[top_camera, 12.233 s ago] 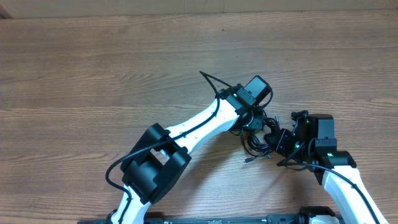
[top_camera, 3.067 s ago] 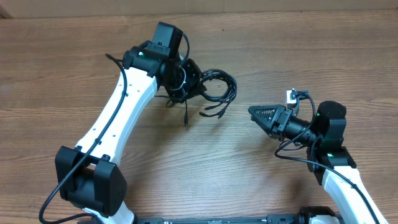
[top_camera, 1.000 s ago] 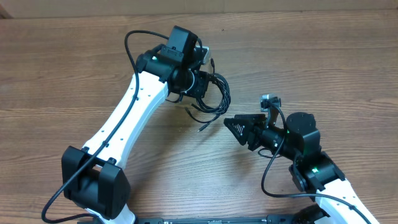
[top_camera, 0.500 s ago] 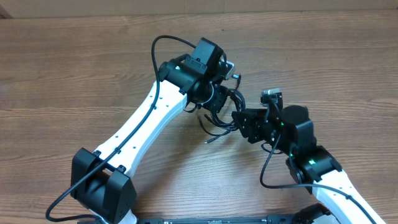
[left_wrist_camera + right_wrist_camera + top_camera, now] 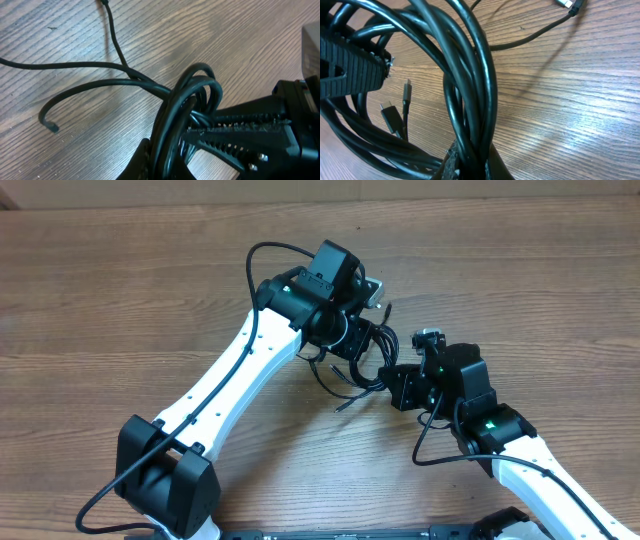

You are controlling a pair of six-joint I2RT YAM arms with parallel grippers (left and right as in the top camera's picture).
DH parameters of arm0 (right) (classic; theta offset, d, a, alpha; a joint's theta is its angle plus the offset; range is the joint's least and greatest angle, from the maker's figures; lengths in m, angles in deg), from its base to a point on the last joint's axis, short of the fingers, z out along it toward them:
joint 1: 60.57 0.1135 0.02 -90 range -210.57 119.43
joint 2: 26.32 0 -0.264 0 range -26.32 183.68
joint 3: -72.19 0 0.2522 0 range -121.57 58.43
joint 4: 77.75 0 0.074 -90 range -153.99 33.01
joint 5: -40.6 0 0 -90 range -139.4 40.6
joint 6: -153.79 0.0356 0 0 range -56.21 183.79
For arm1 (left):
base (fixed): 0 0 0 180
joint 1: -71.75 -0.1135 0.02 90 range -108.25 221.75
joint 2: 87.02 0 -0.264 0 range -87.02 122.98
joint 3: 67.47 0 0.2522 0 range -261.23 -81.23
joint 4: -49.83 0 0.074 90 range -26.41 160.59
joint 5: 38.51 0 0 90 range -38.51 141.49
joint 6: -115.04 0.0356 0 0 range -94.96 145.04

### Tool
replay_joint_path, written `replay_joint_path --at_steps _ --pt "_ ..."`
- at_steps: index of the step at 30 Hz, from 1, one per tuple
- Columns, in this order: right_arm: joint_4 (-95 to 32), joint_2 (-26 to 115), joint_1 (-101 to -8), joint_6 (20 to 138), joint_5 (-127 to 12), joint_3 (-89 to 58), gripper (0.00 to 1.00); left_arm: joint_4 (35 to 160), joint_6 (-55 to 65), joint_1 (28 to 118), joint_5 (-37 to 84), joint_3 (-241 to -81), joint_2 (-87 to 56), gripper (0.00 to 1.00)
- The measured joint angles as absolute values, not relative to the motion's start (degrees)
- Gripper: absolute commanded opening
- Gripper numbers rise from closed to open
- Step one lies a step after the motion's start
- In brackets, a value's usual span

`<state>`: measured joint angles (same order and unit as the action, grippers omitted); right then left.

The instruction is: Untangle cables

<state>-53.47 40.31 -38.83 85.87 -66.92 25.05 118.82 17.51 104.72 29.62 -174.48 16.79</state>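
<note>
Overhead, cables [image 5: 352, 387] bunched, ends trailing lower-left

Overhead, the tangled cables [image 5: 352, 383] are behind the fingertips of the right hand [image 5: 387, 380].

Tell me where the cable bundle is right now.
In the overhead view the cables are near the middle of the table, gripped by the left gripper on their upper-left and the right gripper on their lower-right.
</note>
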Motion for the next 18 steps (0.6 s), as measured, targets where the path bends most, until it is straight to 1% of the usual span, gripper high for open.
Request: replay_joint_path --at_steps 3,6,10,18 --pt "-53.5 40.3 -38.9 86.1 -68.8 25.0 0.04 118.8 15.4 104.7 30.8 -174.5 16.8 0.04" --pt "-53.3 38.9 -39.2 86.2 -71.9 25.1 0.04 118.8 11.4 104.8 35.8 -174.5 16.8 0.04" --pt "-52.9 33.1 -39.2 86.2 -74.0 25.1 0.04 118.7 7.3 105.0 40.1 -174.5 16.8 0.04" --pt "-52.9 24.9 -39.2 86.2 -77.3 25.1 0.04 116.6 2.2 105.8 40.4 -174.5 16.8 0.04"
